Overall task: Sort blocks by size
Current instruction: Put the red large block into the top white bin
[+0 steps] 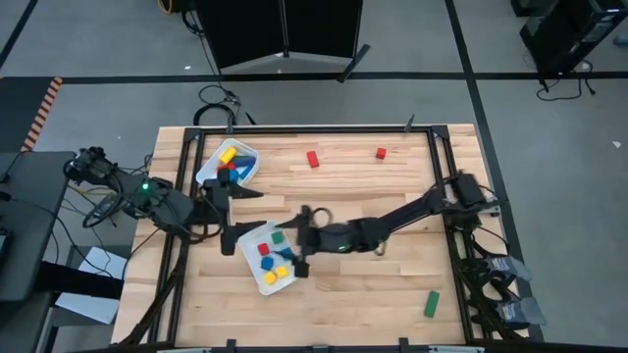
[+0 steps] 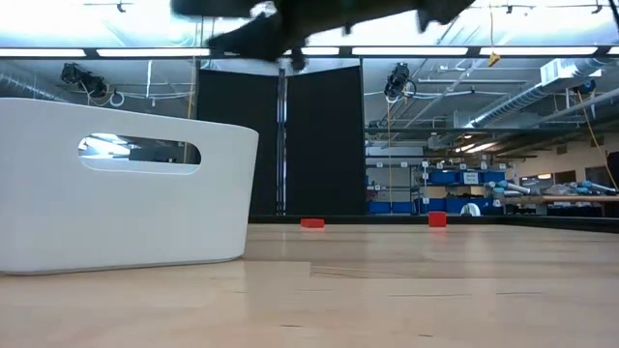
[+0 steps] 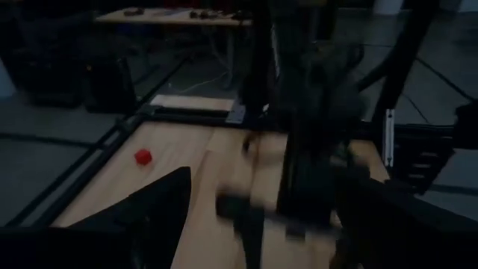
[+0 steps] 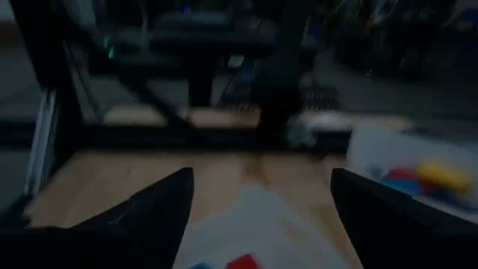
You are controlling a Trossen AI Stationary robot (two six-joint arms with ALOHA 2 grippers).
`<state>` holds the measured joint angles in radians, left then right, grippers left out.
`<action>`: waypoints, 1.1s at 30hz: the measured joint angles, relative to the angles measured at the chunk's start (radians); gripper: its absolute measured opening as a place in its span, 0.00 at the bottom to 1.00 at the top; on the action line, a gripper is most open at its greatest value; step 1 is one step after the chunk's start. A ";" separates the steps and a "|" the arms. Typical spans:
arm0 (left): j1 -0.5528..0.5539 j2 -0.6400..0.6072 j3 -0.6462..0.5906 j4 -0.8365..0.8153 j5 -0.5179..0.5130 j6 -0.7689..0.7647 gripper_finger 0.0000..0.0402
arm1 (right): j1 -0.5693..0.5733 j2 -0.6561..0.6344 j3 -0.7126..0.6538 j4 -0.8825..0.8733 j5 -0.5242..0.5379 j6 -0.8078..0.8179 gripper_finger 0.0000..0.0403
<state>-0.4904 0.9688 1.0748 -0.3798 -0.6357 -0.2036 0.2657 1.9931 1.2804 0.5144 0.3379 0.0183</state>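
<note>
The right pincer (image 1: 299, 247) hangs over the near tray (image 1: 257, 282), fingers apart and empty; this looks like a drop just made among the blocks (image 1: 272, 257) there. Next comes a fetch: two red blocks (image 1: 313, 159) lie toward twelve o'clock on the tabletop (image 1: 392, 284), a green one (image 1: 431, 304) at five. The left pincer (image 1: 235, 196), also apart, waits beside the far tray (image 1: 208, 167), crowding the path.

The table (image 1: 373, 284) was pale wooden planking with a smooth, faintly sheened finish. On it the white trays (image 1: 257, 280) looked like smooth matt plastic. The blocks (image 1: 313, 159) had solid, slightly glossy colour. The table's dark frame (image 1: 439, 147) looked like matt metal.
</note>
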 joint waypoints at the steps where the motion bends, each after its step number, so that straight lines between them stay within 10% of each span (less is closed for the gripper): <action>1: 0.004 0.000 0.000 -0.013 -0.003 -0.017 0.81 | 0.002 -0.035 -0.042 0.047 0.022 -0.010 0.81; 9: 0.140 0.073 0.000 -0.121 0.039 -0.147 0.73 | 0.006 -0.403 -0.601 0.356 0.170 0.088 0.68; 14: 0.350 0.220 0.000 -0.090 0.251 -0.145 0.66 | 0.083 -0.613 -0.822 0.358 0.265 0.212 0.62; 24: 0.757 0.558 0.073 0.041 0.586 -0.115 0.63 | 0.241 -0.768 -0.877 0.075 0.603 0.274 0.57; 33: 0.950 0.984 0.521 -0.295 0.585 -0.198 0.70 | 0.241 -0.771 -0.877 0.074 0.611 0.212 0.57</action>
<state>0.4596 1.9531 1.5960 -0.6746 -0.0505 -0.4019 0.5064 1.2224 0.4034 0.5889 0.9493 0.2301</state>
